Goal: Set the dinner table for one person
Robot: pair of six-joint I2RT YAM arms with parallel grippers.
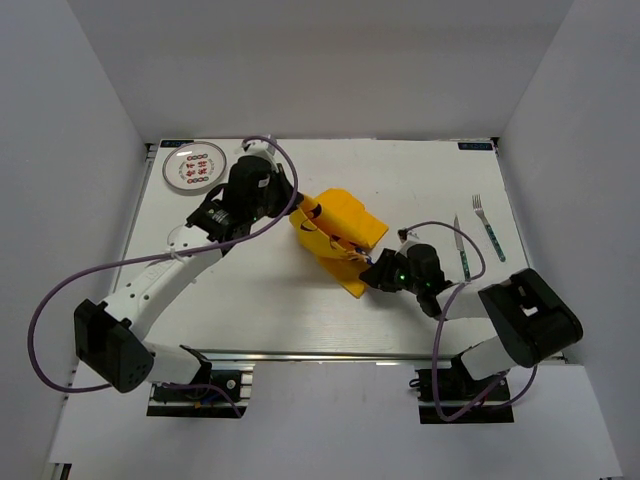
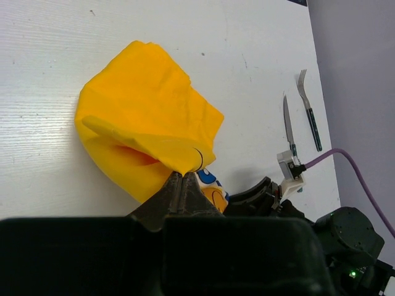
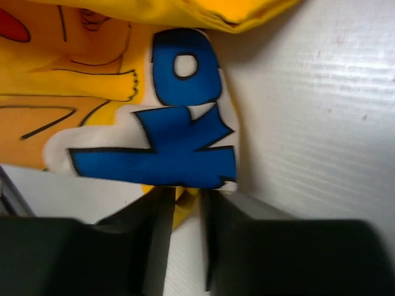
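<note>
The yellow cloth (image 1: 340, 232) lies bunched at the middle of the white counter (image 1: 260, 305). It looks soft, light and limp, so it will likely sag and fold wherever it is unsupported; corners and hems are the places to pinch. The left hand (image 2: 179, 185) is clamped on a raised fold. The right hand (image 3: 183, 198) straddles the printed near edge, fingers close together; whether they pinch it I cannot tell.

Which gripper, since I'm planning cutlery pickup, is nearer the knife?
Right. The right gripper sits just left of the knife; the left gripper is farther left, across the cloth.
</note>
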